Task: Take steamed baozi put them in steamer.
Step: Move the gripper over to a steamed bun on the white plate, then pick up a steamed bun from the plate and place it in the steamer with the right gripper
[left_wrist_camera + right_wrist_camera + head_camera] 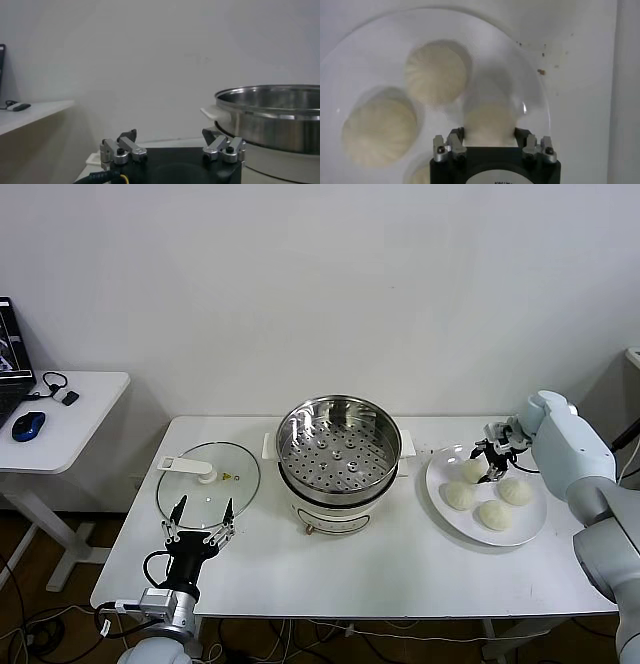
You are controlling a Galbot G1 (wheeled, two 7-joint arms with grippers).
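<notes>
Right gripper straddles far baozi on plate, fingers closed on it, gripping. Steamer lies left. Left gripper spread, idle above near-left tabletop.

Four pale, pleated steamed baozi sit clustered on a white plate just right of the steamer. That one's a shiny steel basket with a holey floor, empty, upright on its white base.
</notes>
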